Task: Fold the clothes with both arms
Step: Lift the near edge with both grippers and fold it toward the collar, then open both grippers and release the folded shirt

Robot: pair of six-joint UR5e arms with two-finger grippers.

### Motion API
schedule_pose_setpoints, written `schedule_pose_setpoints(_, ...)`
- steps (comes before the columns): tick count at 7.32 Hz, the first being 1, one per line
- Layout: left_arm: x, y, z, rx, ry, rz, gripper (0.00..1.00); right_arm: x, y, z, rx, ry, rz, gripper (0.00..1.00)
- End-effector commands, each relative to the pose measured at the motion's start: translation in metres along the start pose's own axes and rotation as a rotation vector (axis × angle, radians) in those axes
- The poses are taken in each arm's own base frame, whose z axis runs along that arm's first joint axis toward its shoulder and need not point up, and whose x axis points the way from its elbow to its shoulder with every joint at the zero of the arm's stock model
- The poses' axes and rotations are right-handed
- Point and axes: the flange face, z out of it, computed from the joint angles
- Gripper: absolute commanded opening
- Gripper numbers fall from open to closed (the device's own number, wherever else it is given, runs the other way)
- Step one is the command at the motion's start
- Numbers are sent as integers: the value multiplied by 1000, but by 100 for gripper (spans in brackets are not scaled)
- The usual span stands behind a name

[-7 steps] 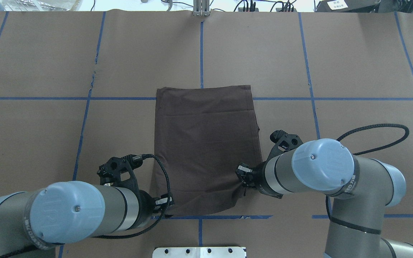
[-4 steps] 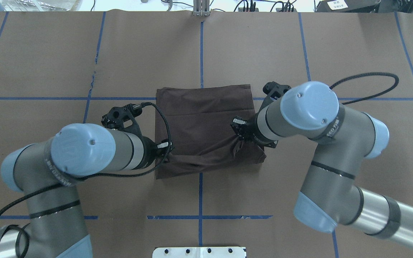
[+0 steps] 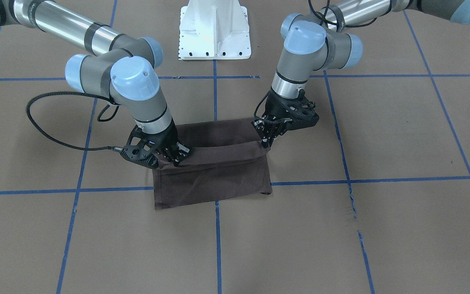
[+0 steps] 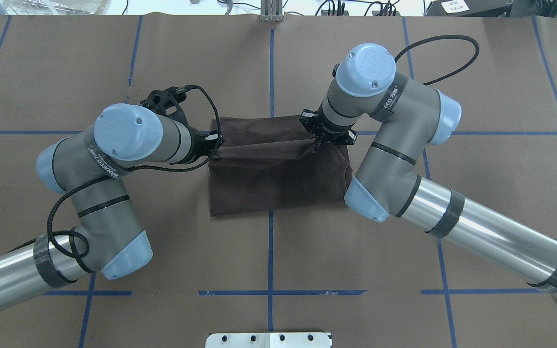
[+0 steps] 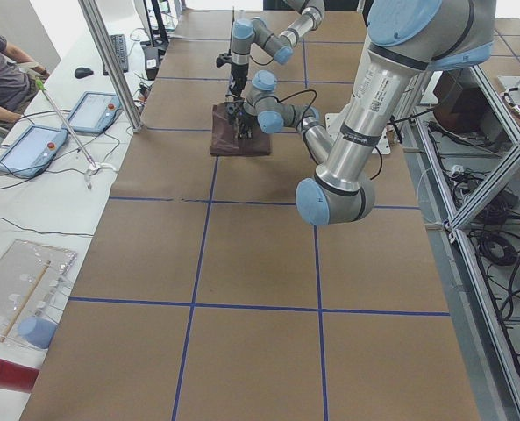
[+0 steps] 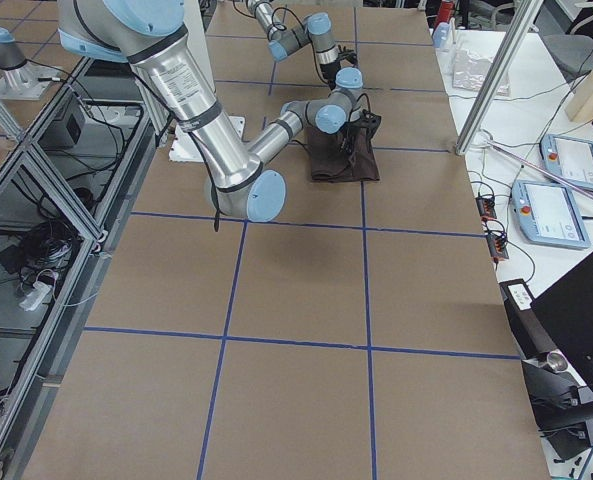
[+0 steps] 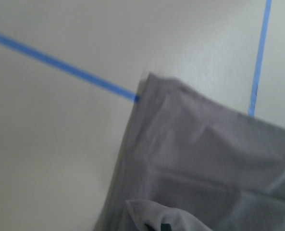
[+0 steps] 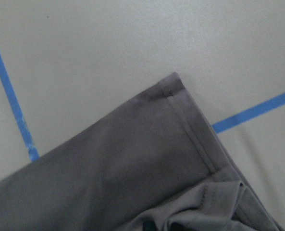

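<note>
The clothes, one dark brown T-shirt (image 4: pixel 278 179), lie folded across the middle of the paper-covered table. My left gripper (image 4: pixel 217 147) is shut on the shirt's left edge and holds that fold just above the lower layer. On the other side my right gripper (image 4: pixel 317 143) is shut on the right edge. The front-facing view shows the left gripper (image 3: pixel 264 141) on the right and the right gripper (image 3: pixel 176 160) on the left, with the lifted layer of the T-shirt (image 3: pixel 218 163) stretched between them. Both wrist views look down on the T-shirt's far corners (image 7: pixel 180 125) (image 8: pixel 176 91).
The white pedestal base (image 3: pixel 214 28) stands at the robot's side of the table. Blue tape lines (image 4: pixel 271 290) cross the brown paper. A person (image 5: pixel 1 74) sits at a side bench with tablets (image 5: pixel 32 145). A red cylinder (image 5: pixel 5 373) lies on that bench.
Both grippers have carried the shirt's near edge away from the robot, over the lower layer, close to the far edge. The shirt's footprint is now about half as long.
</note>
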Motion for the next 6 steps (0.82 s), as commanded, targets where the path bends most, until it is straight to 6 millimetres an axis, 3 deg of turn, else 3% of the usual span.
schedule_pose_setpoints(1,18,-70,13,79,11,64,100,-22,-81,5,-9,3,22,100)
schedule_pose_setpoints(2,13,-87,9,97,5,100,100,-16,-102,4,-29,13,-15,100)
schedule_pose_setpoints(4,10,-94,5,59,10,140,100,-15,-105,-10,-57,-7,-74,100)
schedule_pose_setpoints(5,-1,-115,-5,12,8,194,100,11,-131,-27,-79,-17,-92,100)
schedule_pose_setpoints(6,-36,-155,-29,9,-1,250,100,70,-166,-58,-78,-27,-146,100)
